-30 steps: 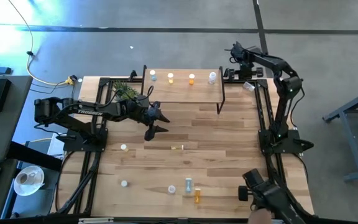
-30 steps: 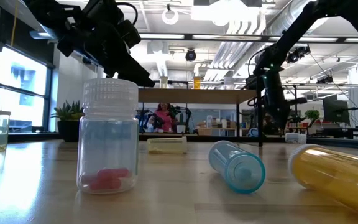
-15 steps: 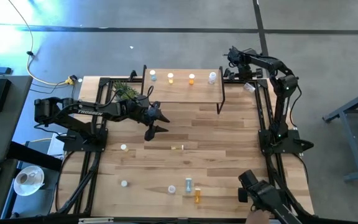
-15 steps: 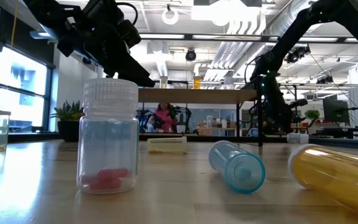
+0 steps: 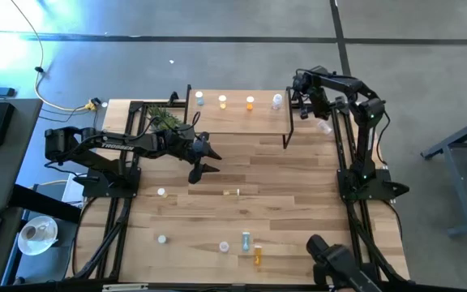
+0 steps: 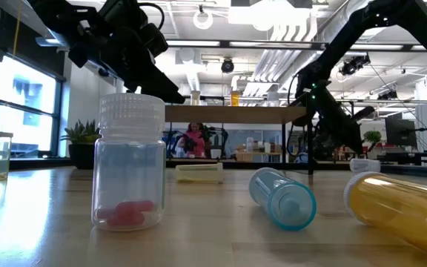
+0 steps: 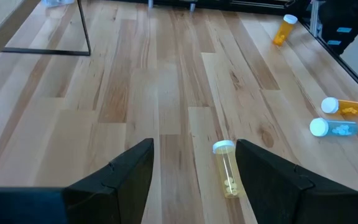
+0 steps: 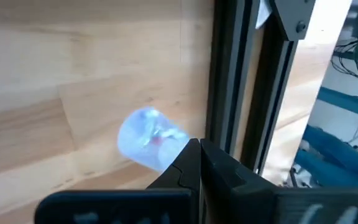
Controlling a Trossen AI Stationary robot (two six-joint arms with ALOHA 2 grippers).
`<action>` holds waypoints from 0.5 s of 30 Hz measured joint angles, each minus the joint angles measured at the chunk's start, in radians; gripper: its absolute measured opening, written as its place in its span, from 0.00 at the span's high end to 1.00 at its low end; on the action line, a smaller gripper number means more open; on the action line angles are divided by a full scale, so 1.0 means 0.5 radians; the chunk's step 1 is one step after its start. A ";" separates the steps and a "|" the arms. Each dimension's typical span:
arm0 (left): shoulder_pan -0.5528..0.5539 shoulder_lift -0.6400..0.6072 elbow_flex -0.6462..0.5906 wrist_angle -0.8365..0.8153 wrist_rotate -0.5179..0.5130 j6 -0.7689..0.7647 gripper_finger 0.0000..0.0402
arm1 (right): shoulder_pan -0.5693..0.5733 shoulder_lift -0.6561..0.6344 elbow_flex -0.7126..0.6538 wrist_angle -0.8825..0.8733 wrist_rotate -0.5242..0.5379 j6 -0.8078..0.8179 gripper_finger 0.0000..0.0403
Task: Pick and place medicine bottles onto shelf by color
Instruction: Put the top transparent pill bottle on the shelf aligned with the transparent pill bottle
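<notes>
- We found the left claw (image 5: 207, 160) hovering over the middle of the table (image 5: 298, 195), its fingers spread and nothing between them.
- The nearest loose target was a yellow bottle (image 7: 227, 167) lying on its side just ahead of that claw; in the high view it sat toward the near edge, a little to the robot's right of the claw.
- Its long axis ran roughly along the board grain, white cap toward the right side of the table. We judged the fingers would need to straddle it across the body.
- The left arm was clearly nearer this bottle than the right.
- The right claw (image 5: 304, 104) hung at the far right end of the shelf, fingers pressed together and empty; a clear bottle (image 8: 151, 138) lay on its side just beside its tips.
- 4 bottles (image 5: 223, 101) already stood on the shelf top.
- Materials: bottles looked like smooth, see-through plastic cylinders with ribbed white caps, likely to roll; shelf top was pale wood on thin black legs.
</notes>
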 joint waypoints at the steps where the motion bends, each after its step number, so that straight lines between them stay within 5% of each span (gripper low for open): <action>1: 0.000 0.000 0.000 -0.001 0.000 -0.001 0.46 | 0.010 0.000 0.000 -0.013 0.004 0.000 1.00; 15: -0.001 0.000 0.000 -0.015 0.000 -0.017 0.46 | -0.081 -0.183 0.094 0.096 -0.055 -0.097 1.00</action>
